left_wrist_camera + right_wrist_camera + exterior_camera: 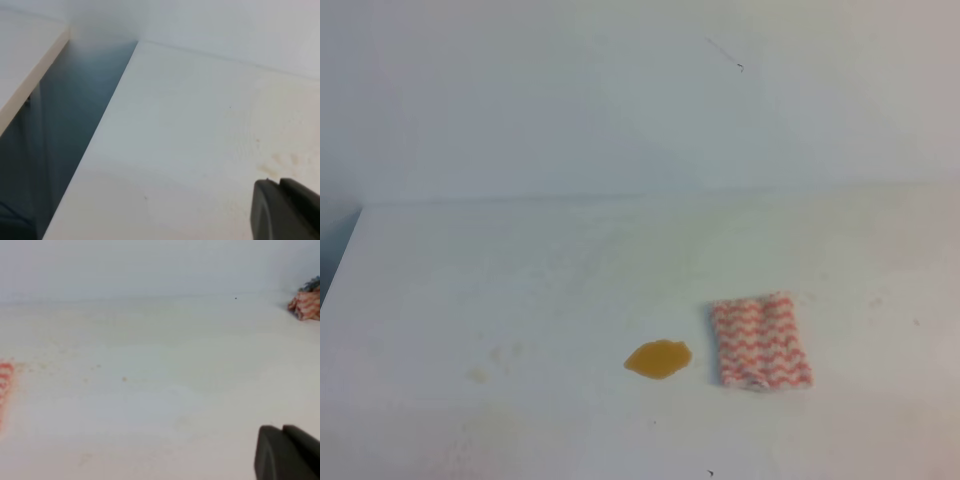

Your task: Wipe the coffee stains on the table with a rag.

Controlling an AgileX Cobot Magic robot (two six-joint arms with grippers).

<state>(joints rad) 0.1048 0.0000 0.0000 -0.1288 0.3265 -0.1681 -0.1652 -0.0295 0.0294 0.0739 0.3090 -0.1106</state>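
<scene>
In our overhead view, nearest to us, the table (520,300) runs white and flat, with a few specks close to its front edge. A little farther in lies the stain (658,359), a small glossy amber puddle with an uneven oval outline, right of the middle. Just beside it on the right, apart from it by a thin strip of bare white, lies the rag (760,341), a small flat rectangle with red-orange and white zigzag stripes; it is not touching the puddle. Left of the puddle, well apart from it, we see pale yellowish smudges (492,364). Beyond the table's far edge rises a plain pale wall (620,90) with a small dark mark on it.

Neither arm reaches into that overhead view. From our left wrist camera, the left gripper (286,210) shows only as dark finger ends in the lower right corner, pressed together with a thin seam between them and nothing held, above the white tabletop. From our right wrist camera, the right gripper (286,452) looks the same: two dark finger ends together, holding nothing, over bare tabletop. At that view's left edge we catch a blurred sliver of the rag. Far off at its right edge sits a small orange-striped bundle (306,303), too blurred for us to identify.
</scene>
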